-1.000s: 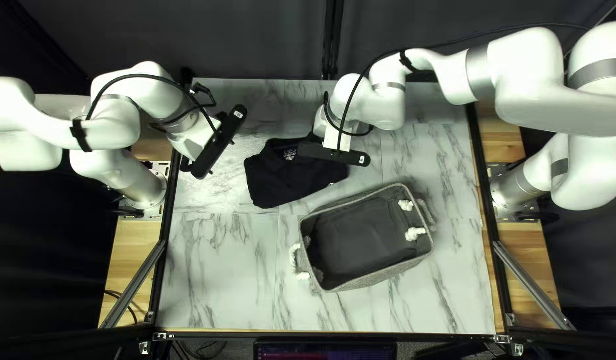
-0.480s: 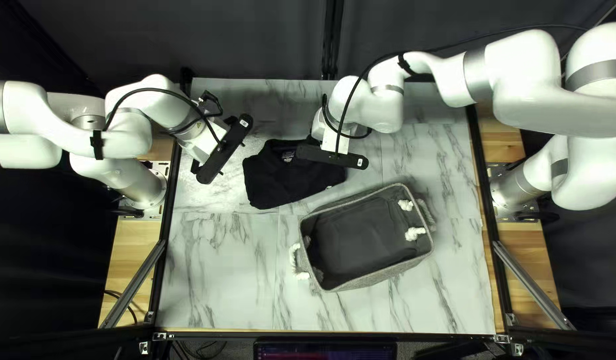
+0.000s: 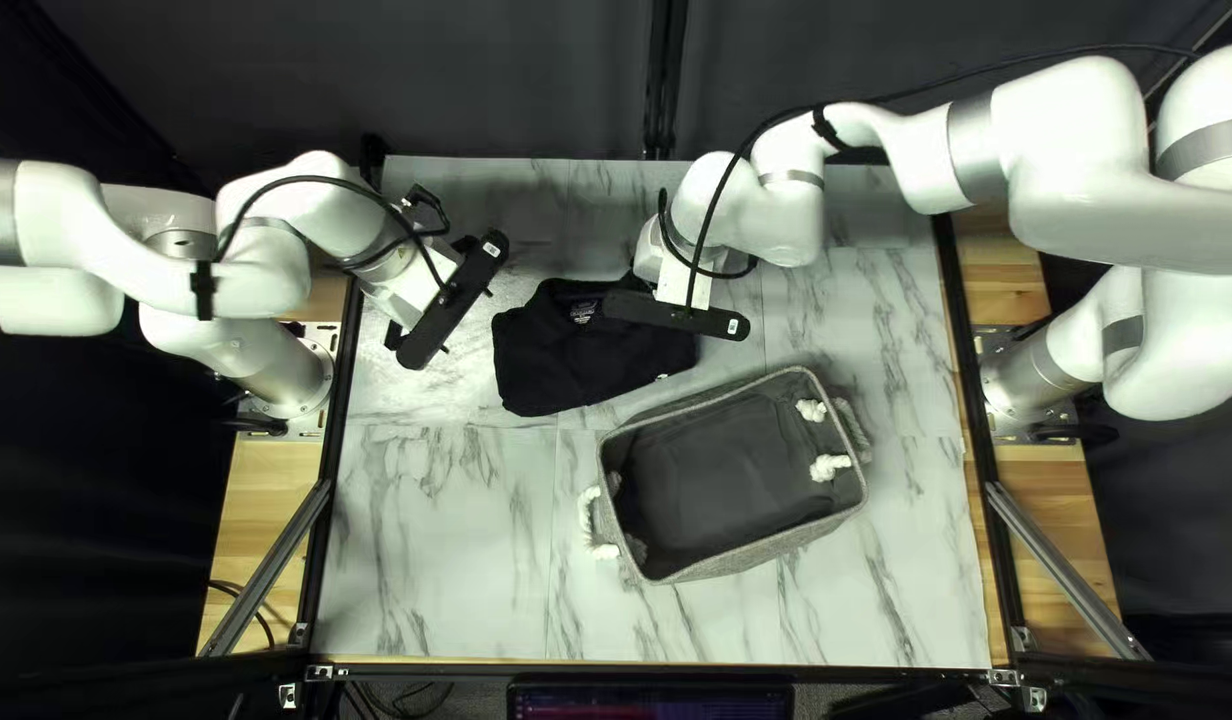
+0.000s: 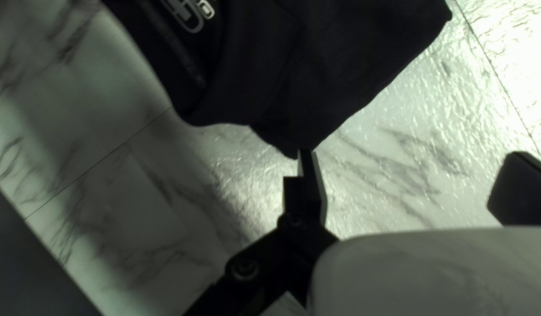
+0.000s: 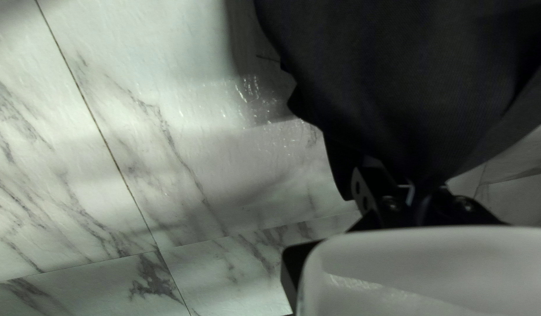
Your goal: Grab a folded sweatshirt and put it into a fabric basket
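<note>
The black sweatshirt (image 3: pixel 563 358) is on the counter (image 3: pixel 436 560), folded, just beside the grey fabric basket (image 3: pixel 763 550), on the side of the dark curtain (image 3: pixel 510 80). The right hand (image 3: pixel 672 310) is closed on the sweatshirt, and the cloth is gathered at its fingers. The left hand (image 3: pixel 459 310) is released, with its two fingers well apart, near another edge of the sweatshirt. The basket stands upright and has white rope handles (image 3: pixel 830 467).

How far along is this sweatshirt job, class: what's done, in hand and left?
Looks done: the right gripper is shut on one end of the folded black sweatshirt. In hand: that end; the left gripper is open near another corner. Remaining: moving it into the gray rope-handled fabric basket, which holds no garment.
</note>
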